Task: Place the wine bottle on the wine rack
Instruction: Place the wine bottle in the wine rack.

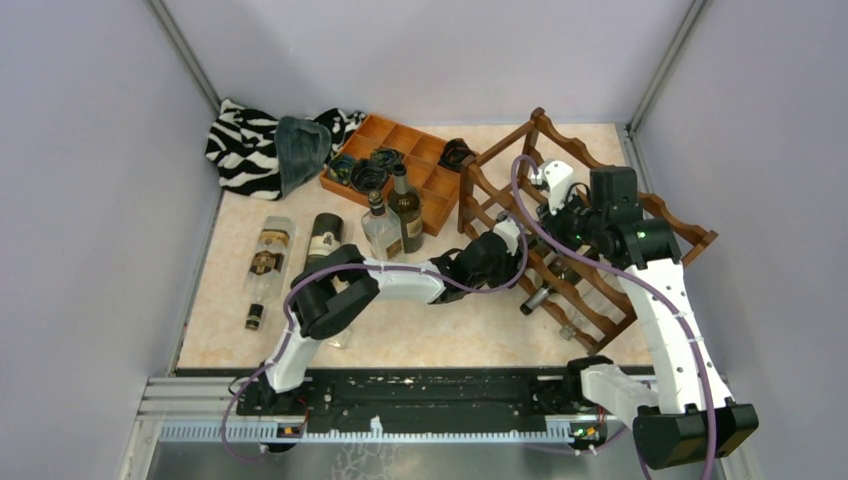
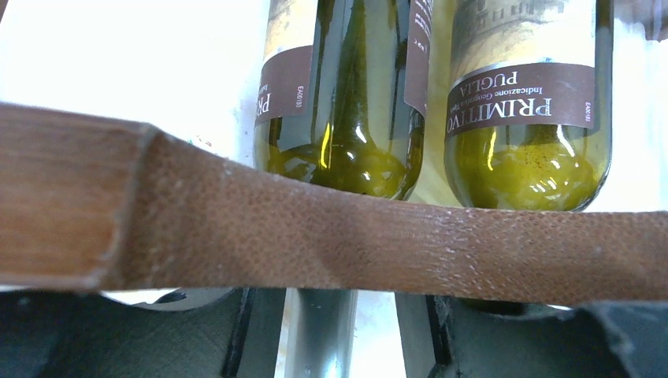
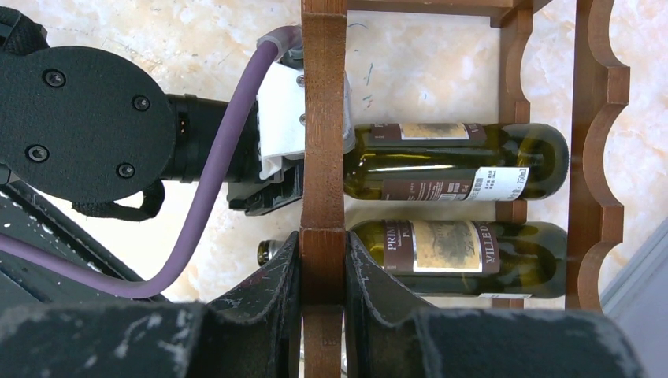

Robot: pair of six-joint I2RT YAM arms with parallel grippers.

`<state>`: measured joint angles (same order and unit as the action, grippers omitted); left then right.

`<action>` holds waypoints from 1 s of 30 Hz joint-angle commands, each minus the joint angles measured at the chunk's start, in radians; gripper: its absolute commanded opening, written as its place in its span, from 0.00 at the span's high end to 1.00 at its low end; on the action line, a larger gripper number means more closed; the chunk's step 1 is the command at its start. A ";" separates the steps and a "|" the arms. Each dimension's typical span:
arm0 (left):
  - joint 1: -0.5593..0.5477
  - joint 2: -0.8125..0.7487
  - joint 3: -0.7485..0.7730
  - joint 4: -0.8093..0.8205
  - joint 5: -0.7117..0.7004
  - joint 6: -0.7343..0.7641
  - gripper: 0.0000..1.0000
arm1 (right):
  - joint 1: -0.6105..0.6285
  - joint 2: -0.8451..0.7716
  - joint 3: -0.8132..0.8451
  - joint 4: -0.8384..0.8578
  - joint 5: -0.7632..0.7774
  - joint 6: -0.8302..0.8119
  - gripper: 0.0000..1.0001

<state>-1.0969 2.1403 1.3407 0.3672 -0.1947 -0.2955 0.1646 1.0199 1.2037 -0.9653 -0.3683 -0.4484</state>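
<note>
The reddish-brown wine rack (image 1: 600, 215) stands at the right. Two green wine bottles lie side by side in it, seen in the right wrist view as an upper one (image 3: 457, 161) and a lower one (image 3: 457, 248). My right gripper (image 3: 323, 268) is shut on one of the rack's rails (image 3: 323, 118); in the top view it (image 1: 553, 200) sits over the rack. My left gripper (image 1: 508, 238) reaches into the rack's near side. In the left wrist view it (image 2: 343, 331) is open around a bottle neck (image 2: 319, 331), with a gap on the right side, below a rail (image 2: 354, 236).
An orange-brown compartment tray (image 1: 425, 180) sits at the back. Two bottles (image 1: 380, 228) (image 1: 405, 208) stand before it. A clear bottle (image 1: 266, 262) and a dark one (image 1: 322, 240) lie at the left. A zebra cloth (image 1: 245, 145) is in the far left corner.
</note>
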 commanded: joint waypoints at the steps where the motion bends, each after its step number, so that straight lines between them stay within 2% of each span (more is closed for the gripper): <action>1: 0.004 -0.023 0.037 0.095 0.005 -0.035 0.44 | 0.012 -0.050 0.022 0.057 -0.151 0.038 1.00; 7: 0.004 -0.065 -0.004 0.082 -0.006 -0.047 0.45 | 0.012 -0.052 0.017 0.061 -0.144 0.037 1.00; 24: -0.002 -0.240 -0.233 0.023 0.079 -0.048 0.41 | 0.010 -0.054 0.004 0.069 -0.129 0.037 1.00; 30: -0.015 -0.268 -0.246 -0.092 0.088 -0.018 0.41 | 0.010 -0.058 -0.002 0.069 -0.126 0.036 1.00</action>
<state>-1.1015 1.9102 1.1053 0.3416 -0.1261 -0.3367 0.1654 1.0069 1.1908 -0.9585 -0.3817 -0.4450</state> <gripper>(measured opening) 0.592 0.189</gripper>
